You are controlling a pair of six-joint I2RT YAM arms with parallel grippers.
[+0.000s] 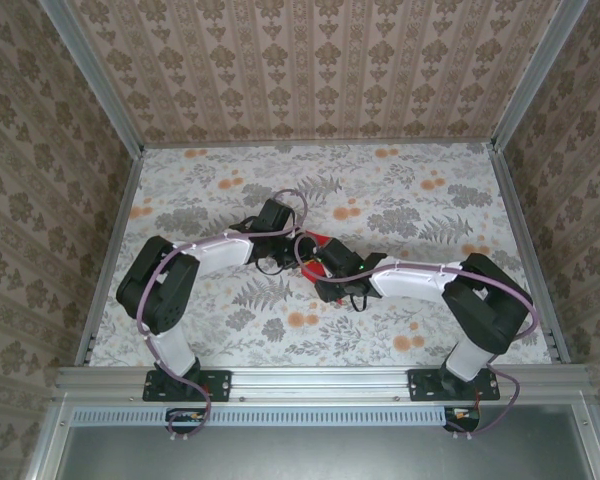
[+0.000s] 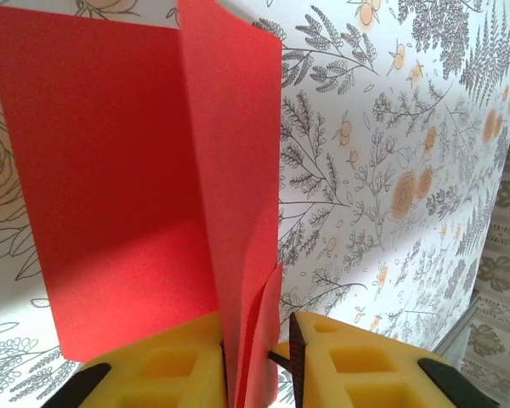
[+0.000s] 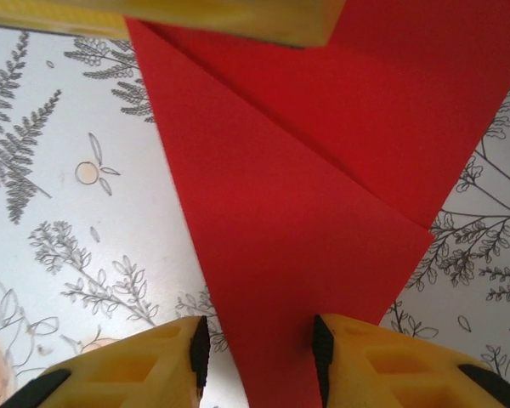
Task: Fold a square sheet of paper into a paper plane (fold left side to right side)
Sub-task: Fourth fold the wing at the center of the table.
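Observation:
The square sheet of paper (image 1: 317, 241) is bright red and lies mid-table between my two wrists. In the left wrist view most of the sheet (image 2: 110, 170) lies flat, and a flap of it stands upright between my left gripper's (image 2: 257, 340) yellow fingers. The flap leans on the left pad, with a narrow gap to the right pad. In the right wrist view the paper (image 3: 280, 212) shows a diagonal fold edge. My right gripper (image 3: 259, 340) straddles its narrow end, open, pads clear of the flat paper. A yellow finger (image 3: 238, 21) of the left gripper sits at the top.
A floral tablecloth (image 1: 400, 190) covers the table. Patterned walls and a metal frame (image 1: 515, 230) close it in on three sides. Both arms (image 1: 220, 248) reach in from the near rail and meet at the middle. The table's edge (image 2: 467, 327) appears at the lower right of the left wrist view.

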